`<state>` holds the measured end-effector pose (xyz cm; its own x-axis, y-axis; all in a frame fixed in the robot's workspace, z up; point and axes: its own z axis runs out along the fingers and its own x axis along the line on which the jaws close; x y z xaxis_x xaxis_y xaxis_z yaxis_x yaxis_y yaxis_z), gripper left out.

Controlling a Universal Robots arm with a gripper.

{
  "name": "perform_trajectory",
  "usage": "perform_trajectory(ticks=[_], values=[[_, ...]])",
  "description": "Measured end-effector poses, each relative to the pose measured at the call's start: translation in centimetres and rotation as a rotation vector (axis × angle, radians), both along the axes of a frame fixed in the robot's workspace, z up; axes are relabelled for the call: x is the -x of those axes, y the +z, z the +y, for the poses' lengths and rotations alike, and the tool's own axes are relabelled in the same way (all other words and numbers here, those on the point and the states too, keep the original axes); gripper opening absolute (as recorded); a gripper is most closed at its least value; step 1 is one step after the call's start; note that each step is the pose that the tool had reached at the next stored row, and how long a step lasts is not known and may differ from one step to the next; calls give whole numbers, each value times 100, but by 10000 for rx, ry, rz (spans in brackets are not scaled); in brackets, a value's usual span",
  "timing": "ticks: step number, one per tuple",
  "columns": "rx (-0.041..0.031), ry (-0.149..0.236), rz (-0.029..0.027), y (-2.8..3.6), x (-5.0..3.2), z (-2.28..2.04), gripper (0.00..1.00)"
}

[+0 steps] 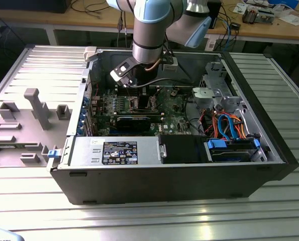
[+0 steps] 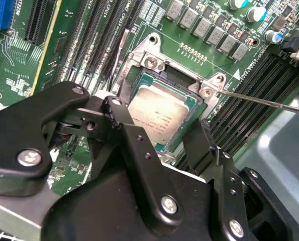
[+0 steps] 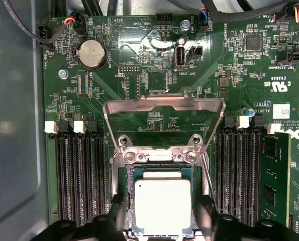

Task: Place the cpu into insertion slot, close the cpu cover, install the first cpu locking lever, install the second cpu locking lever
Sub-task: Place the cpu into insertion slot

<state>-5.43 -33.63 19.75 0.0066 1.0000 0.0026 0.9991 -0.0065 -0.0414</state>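
Cpu [image 3: 163,201], dull silvery square, in insertion slot [image 3: 131,191]; black gripper [image 3: 159,215] parted astride, empty; cpu cover [image 3: 164,104] raised.

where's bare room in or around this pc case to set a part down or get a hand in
Free: the ribbed metal table on the near side of the black computer case, and the bare grey panel beside the black memory slots. Crowded: the square insertion slot, hemmed by slots, raised silvery cpu cover and gripper.
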Motion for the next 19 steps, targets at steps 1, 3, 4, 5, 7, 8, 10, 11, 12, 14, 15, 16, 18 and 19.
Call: perform_trajectory(ticks=[1,3,4,5,7,8,10,11,12,14,15,16,18,19], values=[[1,0,1,0,0,0,68],[5,0,2,1,0,0,68],[6,-2,1,2,1,4,68],[6,-1,1,4,0,23,68],[7,0,2,19,0,58,68],[8,0,2,24,1,62,68],[7,1,1,26,0,63,68],[5,1,1,25,0,64,68],[10,1,0,25,0,63,68],[121,-1,0,29,1,59,68],[183,1,0,55,2,59,68],[191,2,0,75,2,59,68],[192,0,-2,93,4,59,68],[190,1,-3,95,4,59,68]])
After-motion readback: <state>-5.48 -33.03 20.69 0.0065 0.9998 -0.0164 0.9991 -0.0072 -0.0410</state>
